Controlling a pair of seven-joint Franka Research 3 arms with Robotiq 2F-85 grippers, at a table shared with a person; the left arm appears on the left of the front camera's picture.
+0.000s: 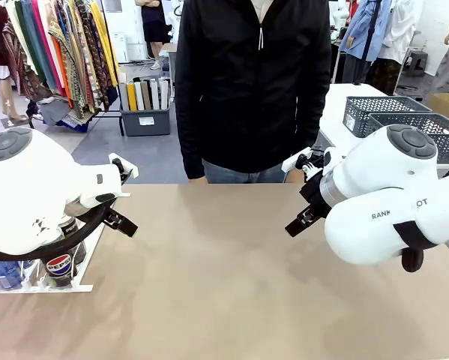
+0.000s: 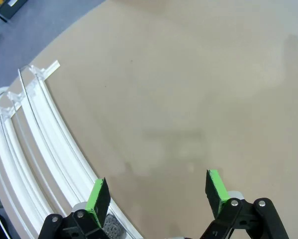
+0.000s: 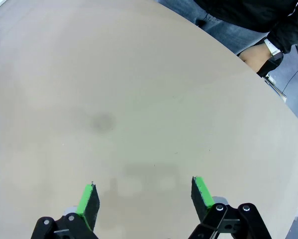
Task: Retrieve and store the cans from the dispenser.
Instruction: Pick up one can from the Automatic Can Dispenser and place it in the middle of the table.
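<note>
Front view: the dispenser sits at the left edge of the tan counter, mostly hidden behind the left arm. At its front end stand the cans: one black with the round logo, and a blue one beside it toward the counter's left edge. The left gripper hangs just right of the rack and the right gripper over the counter's right part, well apart. A person in a black jacket stands at the far edge, and grey baskets rest on a white table behind.

Left wrist view: the green pads are spread wide with nothing between them, above the counter, with the rack's white rails and clear stops running along the left.

Right wrist view: this gripper's pads are likewise spread apart over bare counter, holding nothing. The person's hand, wearing a watch, shows past the far edge.
</note>
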